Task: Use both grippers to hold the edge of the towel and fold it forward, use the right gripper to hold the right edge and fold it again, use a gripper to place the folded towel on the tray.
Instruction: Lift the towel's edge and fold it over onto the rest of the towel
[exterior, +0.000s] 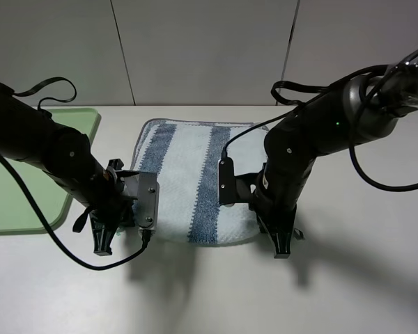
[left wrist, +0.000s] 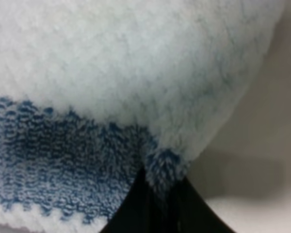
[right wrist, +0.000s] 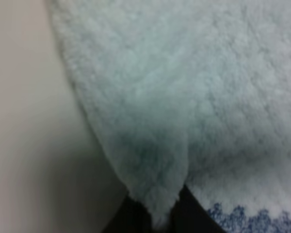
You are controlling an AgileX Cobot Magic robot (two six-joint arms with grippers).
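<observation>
**A:** On the white table [exterior: 209, 299], between the two arms, the towel [exterior: 184, 174] lies spread flat. The tray [exterior: 7, 209] sits to its left, near but apart.

**B:** And the pincers?

**A:** Both are down at the near edge of the towel [exterior: 195, 240]. The left gripper [exterior: 102, 245] is by the left corner and the right gripper [exterior: 282, 249] by the right. Each wrist view shows a tuft of pile nipped between black fingers [left wrist: 128, 216], so I judge both clamped on the cloth.

**B:** How will it handle?

**A:** It looks soft, thick and limp, and probably light. I expect it to sag between the two holds rather than keep any shape. The fuzzy pile should resist slipping.

**B:** Where is the best place to hold it?

**A:** At the hem, near each corner, with a bite deep enough to take the full thickness. Both ends should rise level, or the fold will land skewed.
</observation>
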